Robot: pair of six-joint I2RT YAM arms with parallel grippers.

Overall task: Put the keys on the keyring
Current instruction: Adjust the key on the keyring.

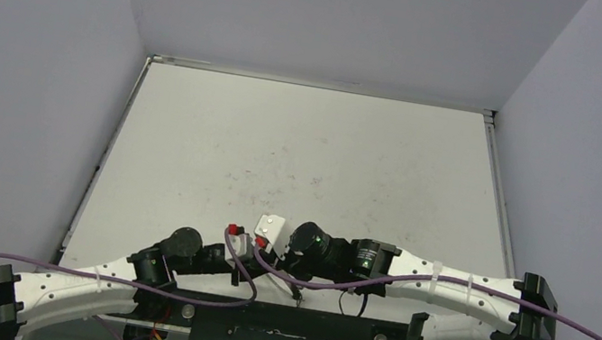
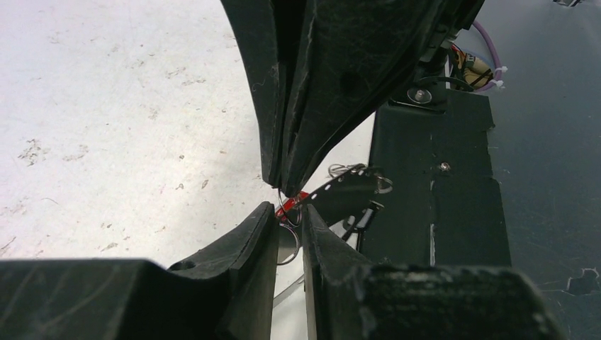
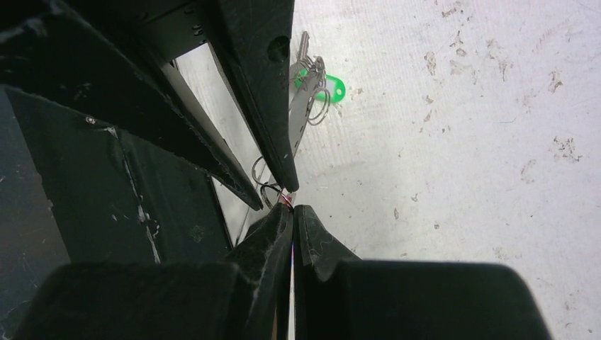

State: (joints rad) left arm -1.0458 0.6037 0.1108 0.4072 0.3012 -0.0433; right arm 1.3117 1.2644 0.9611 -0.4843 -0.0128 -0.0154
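top: high, rear, looking down | wrists: close, facing each other | shared: table [image 1: 300, 152] near edge

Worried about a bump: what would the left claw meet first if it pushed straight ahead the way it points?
The red-tagged key at its tips, then almost at once the right claw facing it; depth is unclear.

Pale grey walls [image 1: 25, 44], scuffed white table [image 1: 309, 153]

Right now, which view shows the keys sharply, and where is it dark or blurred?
Right wrist: green-tagged key sharp on bright table; near fingers dark, soft. Left wrist: red tag small, fingers silhouetted, blurred. Top external: evenly lit, but keys too small to resolve.
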